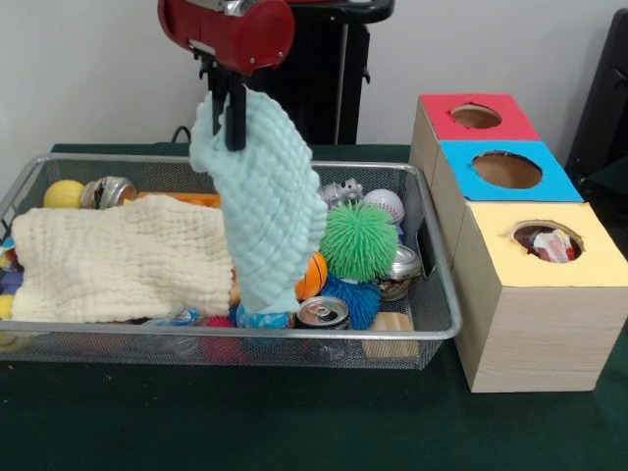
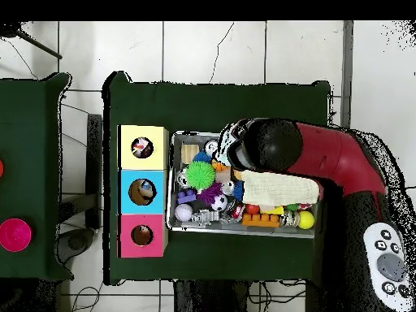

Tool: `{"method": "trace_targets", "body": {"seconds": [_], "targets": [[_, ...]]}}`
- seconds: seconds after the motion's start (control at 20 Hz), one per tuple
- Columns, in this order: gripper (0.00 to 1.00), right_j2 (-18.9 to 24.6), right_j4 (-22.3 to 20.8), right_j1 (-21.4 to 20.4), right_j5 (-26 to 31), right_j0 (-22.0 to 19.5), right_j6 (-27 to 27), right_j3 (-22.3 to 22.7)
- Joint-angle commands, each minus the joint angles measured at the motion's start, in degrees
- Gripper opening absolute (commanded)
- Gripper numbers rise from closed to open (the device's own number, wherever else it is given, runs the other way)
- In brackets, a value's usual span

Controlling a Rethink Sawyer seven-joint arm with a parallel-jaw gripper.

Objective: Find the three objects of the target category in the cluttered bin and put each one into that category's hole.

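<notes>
Mint-green waffle cloth [image 1: 260,211] dangles at frame centre, pinched in the closed gripper [image 1: 228,126] above the wire bin [image 1: 444,319], apparently lifted to expose the clutter beneath

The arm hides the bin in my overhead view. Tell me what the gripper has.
Observer: From the front, the gripper is shut on the top edge of a pale blue cloth, which hangs straight down from it.
Operator: Report whether it is clear of the bin.
Observer: Not clear. Its lower end hangs below the wire bin's rim, among the toys.
Operator: Name what sits next to that end.
Observer: A drink can, top facing the front, just beside it.
</notes>
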Motion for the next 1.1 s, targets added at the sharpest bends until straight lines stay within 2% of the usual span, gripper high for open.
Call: {"method": "trace_targets", "body": {"seconds": [0.05,0.2,0.8,1.1], "targets": [[0.00,6.2,-3.9,2.5,-1.0,-2.8,-15.8,3.5],[0.00,7.4,-4.7,3.0,-1.1,-3.9,-16.4,3.5],[0.00,13.8,-7.7,8.4,3.2,-9.6,-23.9,-2.5],[0.00,14.6,-8.3,7.9,1.9,-11.0,-22.1,0.5]]}}
